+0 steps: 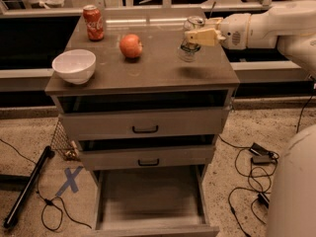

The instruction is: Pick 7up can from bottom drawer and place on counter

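The 7up can (188, 42), silver with a green band, hangs tilted above the right front-to-middle part of the counter (148, 75). My gripper (196, 36) reaches in from the right on a white arm and is shut on the can. The can's shadow lies on the counter below it. The bottom drawer (150, 199) is pulled out, and its flat grey floor has nothing on it.
On the counter stand a red cola can (93, 22) at the rear left, a red apple (131, 46) in the middle and a white bowl (74, 65) at the front left. Cables (252, 167) lie on the floor to the right, a black pole (27, 189) to the left.
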Tool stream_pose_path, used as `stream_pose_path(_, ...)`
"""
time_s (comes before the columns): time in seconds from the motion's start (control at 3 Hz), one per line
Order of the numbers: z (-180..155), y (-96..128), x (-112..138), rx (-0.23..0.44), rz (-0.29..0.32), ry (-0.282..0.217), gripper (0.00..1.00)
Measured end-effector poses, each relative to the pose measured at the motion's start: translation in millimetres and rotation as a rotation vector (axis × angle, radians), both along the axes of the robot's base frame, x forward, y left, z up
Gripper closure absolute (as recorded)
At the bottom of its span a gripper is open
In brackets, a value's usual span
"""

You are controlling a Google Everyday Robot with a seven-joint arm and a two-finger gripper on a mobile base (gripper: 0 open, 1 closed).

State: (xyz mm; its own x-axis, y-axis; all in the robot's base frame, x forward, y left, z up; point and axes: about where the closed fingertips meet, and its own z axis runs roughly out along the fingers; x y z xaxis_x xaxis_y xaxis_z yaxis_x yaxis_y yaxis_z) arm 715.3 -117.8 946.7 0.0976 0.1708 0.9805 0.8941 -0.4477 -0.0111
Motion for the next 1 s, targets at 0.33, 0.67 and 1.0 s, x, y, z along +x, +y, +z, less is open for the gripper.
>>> stream_pose_path(0.33, -10.0, 1.5, 14.6, -0.037, -0.017, -0.049, 1.00)
stream_pose_path(0.67, -22.0, 3.9, 24.2, -0.092, -0.036, -0.052, 1.00)
stream_pose_path(1.0, -38.8, 6.5, 30.0, -0.142, -0.048, -0.038, 1.00)
